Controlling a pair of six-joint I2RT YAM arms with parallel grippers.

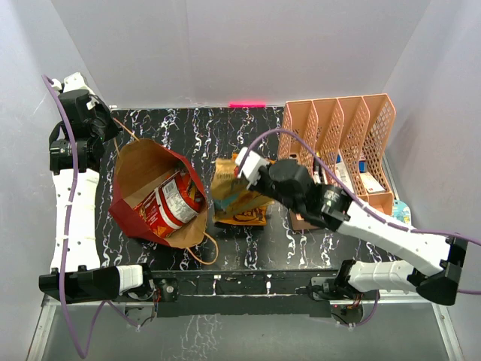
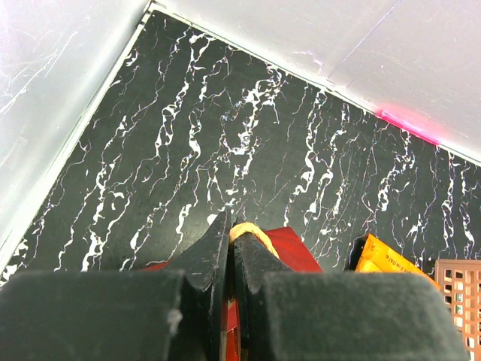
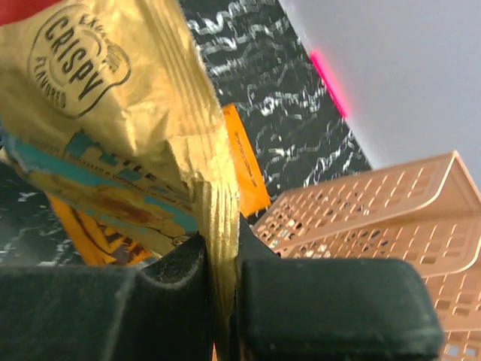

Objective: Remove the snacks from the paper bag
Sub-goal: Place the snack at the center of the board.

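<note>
Snacks (image 1: 240, 213) are in two places: a red packet sits inside the paper bag (image 1: 132, 215) at the left of the table (image 1: 188, 128), and an orange packet (image 3: 244, 162) and a teal-and-yellow packet (image 3: 98, 188) lie in a small heap at the middle, just right of the bag. The right gripper (image 3: 218, 256) is over that heap with its jaws pinched tight on the crimped end seal of a gold packet (image 3: 113, 83), which hangs puffed and crinkled; from where I stand I can't tell whether its lower edge touches the heap. Over at the far left, the left gripper (image 2: 229, 241) is closed on a cord handle (image 2: 252, 235), which looks to be propping the bag's mouth open. These packets look light, air-filled and glossy, so I'd expect them to slide out of a pinch on the smooth face and crumple if squeezed across the belly. The ridged seal is the flat, stiffer part, and that is where I'd take the red one too. The bag is thin paper that would buckle or tip if a packet dragged on its wall. The pink mesh organiser (image 1: 342, 139) stands at the far right, near the right arm's elbow.
</note>
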